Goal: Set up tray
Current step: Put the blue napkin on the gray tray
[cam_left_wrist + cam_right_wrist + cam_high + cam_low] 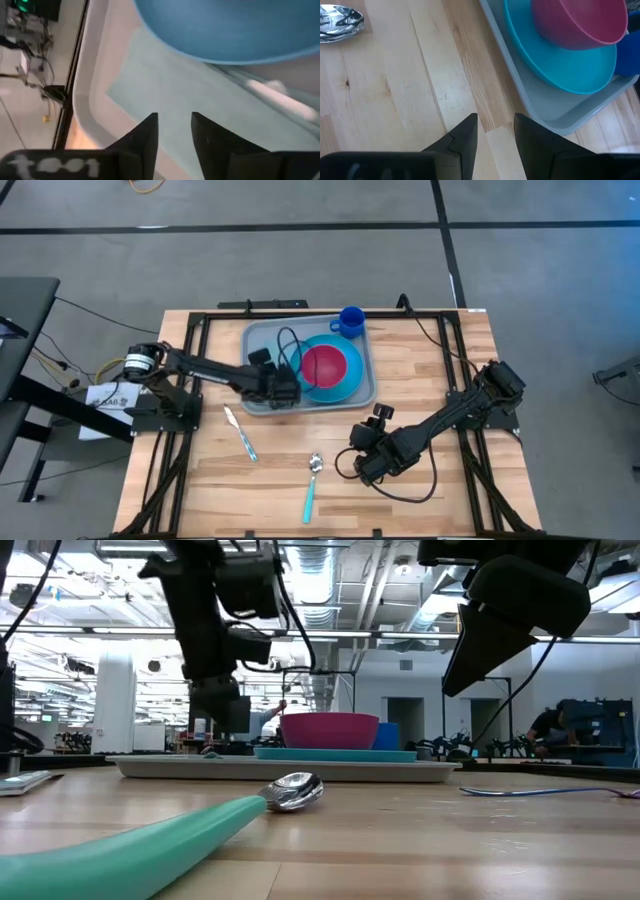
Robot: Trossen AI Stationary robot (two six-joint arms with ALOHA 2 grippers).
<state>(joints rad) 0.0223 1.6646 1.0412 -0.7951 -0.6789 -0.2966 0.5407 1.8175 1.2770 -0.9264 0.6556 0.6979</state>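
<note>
The pale grey-blue tray (262, 340) lies at the table's far middle. It carries a flat teal sheet (165, 85), a round blue plate (350, 385) lying partly on that sheet, a pink bowl (325, 365) on the plate, and a blue cup (350, 320) in its far right corner. My left gripper (287, 392) is inside the tray's near left part, pointing down over the teal sheet (175, 122), its fingers a little apart. My right gripper (362, 468) is open over bare wood near the tray's near right corner (495, 122). My left gripper stands low over the teal sheet (150, 100) near that sheet's corner, coming from above. Nothing shows between the fingers, and the tips do not touch the sheet.
A teal-handled spoon (312, 485) lies near the table's near edge, its metal bowl (337, 22) close to my right gripper. A knife (241, 434) lies on the wood near the tray's near left corner. Black frame rails run along both sides of the table.
</note>
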